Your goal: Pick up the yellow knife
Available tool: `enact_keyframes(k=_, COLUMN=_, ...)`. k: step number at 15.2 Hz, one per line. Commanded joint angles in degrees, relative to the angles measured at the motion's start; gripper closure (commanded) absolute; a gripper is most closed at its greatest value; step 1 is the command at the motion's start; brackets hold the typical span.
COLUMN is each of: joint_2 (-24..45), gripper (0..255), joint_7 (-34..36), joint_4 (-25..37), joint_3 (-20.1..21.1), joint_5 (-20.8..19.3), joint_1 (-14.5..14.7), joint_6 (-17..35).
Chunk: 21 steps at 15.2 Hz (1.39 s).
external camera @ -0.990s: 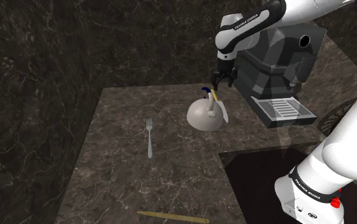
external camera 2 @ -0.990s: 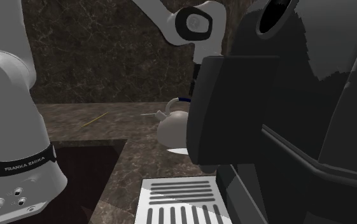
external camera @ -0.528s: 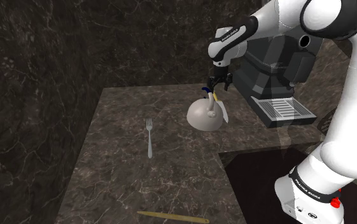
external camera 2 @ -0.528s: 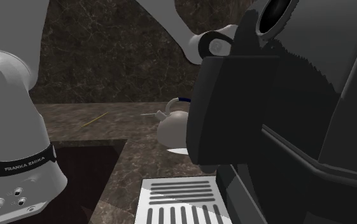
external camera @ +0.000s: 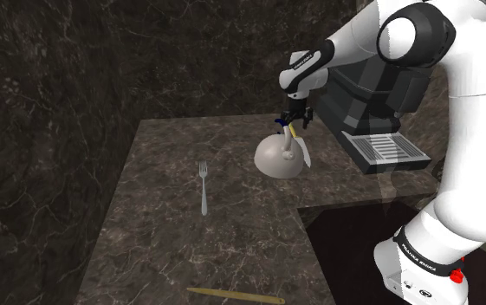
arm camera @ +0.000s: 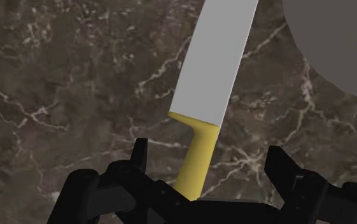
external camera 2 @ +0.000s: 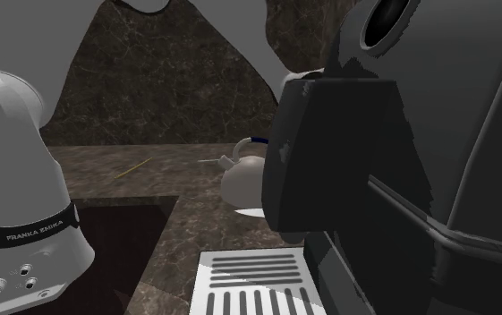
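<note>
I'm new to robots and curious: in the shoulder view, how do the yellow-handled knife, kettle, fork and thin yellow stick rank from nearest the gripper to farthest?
From the gripper:
1. Yellow-handled knife, right beneath it.
2. Kettle, just below, beside the knife.
3. Fork, off to the view's left.
4. Thin yellow stick, by the view's bottom edge.

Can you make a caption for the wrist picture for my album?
Open black end effector straddling the yellow-handled, grey-bladed knife over a dark marbled counter.
</note>
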Motion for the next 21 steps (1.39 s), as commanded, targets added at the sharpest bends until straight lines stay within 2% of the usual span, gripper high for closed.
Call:
enact_keyframes(k=1, joint_2=1.04, gripper=0, joint_7=-0.05, joint_4=-0.03, joint_3=0.11, joint_5=0.17, joint_1=-0.09, joint_6=1.08)
enact_keyframes(k=4, joint_2=1.88, gripper=0, joint_7=-0.10, joint_4=-0.02, joint_3=0.21, joint_5=0.30, joint_1=-0.17, joint_6=1.91)
enact_keyframes(k=5, joint_2=1.90, gripper=255, joint_7=-0.07, joint_4=-0.02, joint_3=0.22, joint_5=0.30, joint_1=-0.14, joint_6=1.91)
enact_keyframes(k=14, joint_2=1.89, gripper=255, joint_7=-0.10, joint_4=-0.02, joint_3=0.21, joint_5=0.30, joint_1=-0.17, joint_6=1.91)
enact_keyframes(k=21, joint_2=-1.73, gripper=255, joint_7=0.09, joint_4=0.16, joint_3=-0.20, joint_5=-0.27, joint_1=0.14, joint_6=-1.87)
